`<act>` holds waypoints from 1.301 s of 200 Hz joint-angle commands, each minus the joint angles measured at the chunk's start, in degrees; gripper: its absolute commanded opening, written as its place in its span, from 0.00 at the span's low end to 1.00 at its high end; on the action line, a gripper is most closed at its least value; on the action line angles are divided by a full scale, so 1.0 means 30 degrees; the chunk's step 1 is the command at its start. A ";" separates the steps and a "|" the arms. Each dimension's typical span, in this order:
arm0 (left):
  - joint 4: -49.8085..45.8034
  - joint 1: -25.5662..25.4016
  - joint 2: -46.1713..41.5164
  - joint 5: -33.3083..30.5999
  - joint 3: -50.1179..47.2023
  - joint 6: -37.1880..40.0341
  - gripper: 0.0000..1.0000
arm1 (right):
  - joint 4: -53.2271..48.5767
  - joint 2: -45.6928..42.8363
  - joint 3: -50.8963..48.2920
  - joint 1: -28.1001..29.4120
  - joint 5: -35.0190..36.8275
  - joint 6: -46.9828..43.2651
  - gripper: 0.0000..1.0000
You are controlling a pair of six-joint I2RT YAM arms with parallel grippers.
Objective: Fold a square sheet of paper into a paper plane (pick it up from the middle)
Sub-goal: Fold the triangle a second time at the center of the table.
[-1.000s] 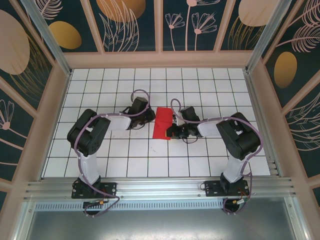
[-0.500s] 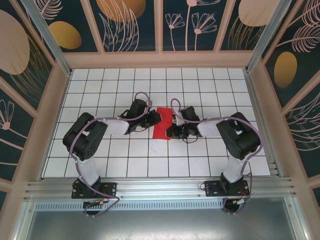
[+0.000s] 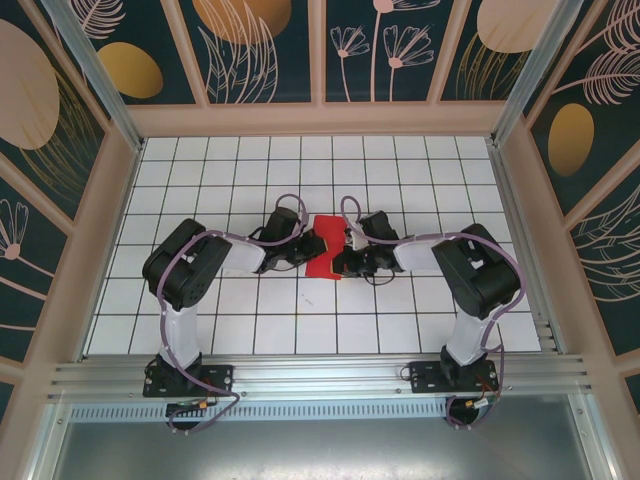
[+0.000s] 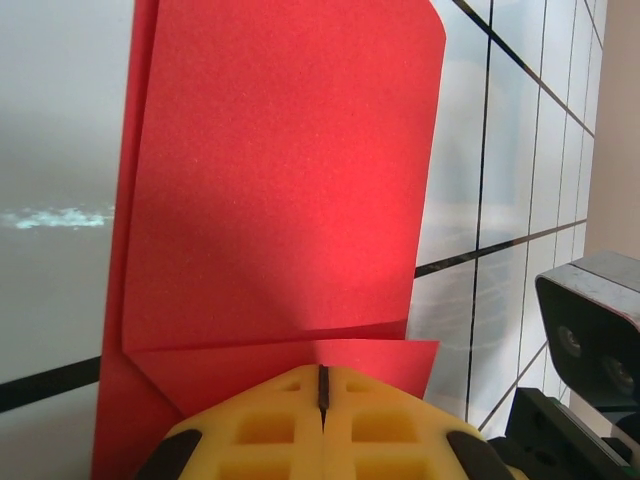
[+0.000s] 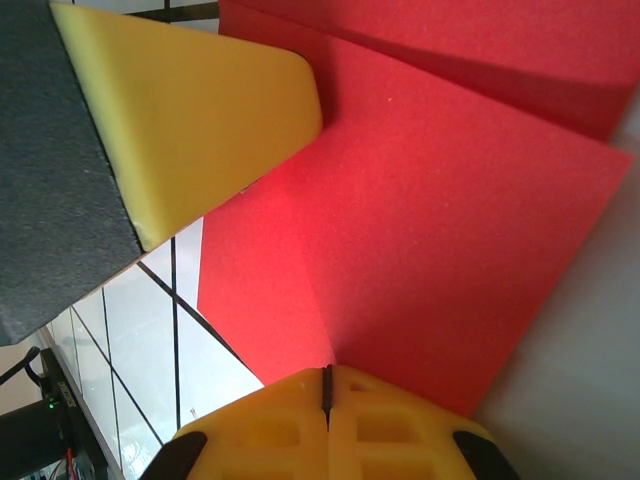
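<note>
- The white tiled table (image 3: 200, 160) lies bare on every side of the two grippers. Several rows of tiles stay open beyond their tips toward the far wall, and more lie to the outer side of each arm before the raised walls close the table in.
- Behind the grippers, bare tiles run back to the metal rail (image 3: 320, 372) at the near edge.
- The red paper (image 3: 326, 228) lies folded on the table in the narrow gap between the two grippers, reached by both and well apart from every table edge.
- In the left wrist view the red paper (image 4: 290, 180) stretches ahead of the fingertips as a long layered panel. It has a straight folded edge on the left and a rounded far corner on the right. A crease crosses just ahead of the tips, and a lower flap runs under them.
- The left gripper (image 3: 313, 246) (image 4: 322, 385) is clenched: its yellow pads meet in a thin dark seam with no paper visible in it. The tips sit over the paper's near edge, and whether they press it cannot be told.
- The right gripper (image 3: 340, 262) (image 5: 326, 385) is likewise clenched, seam closed, with its tips over a corner of the red paper (image 5: 430, 230).
- Ahead and to the left of the right gripper's tips, a yellow finger (image 5: 190, 110) of the left gripper rests against the paper.
</note>
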 commanded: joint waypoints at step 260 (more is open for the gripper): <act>-0.1952 -0.0011 0.0452 -0.2209 -0.0517 0.0794 0.04 | -0.4774 0.0001 0.0760 0.0302 0.0046 -0.1907 0.00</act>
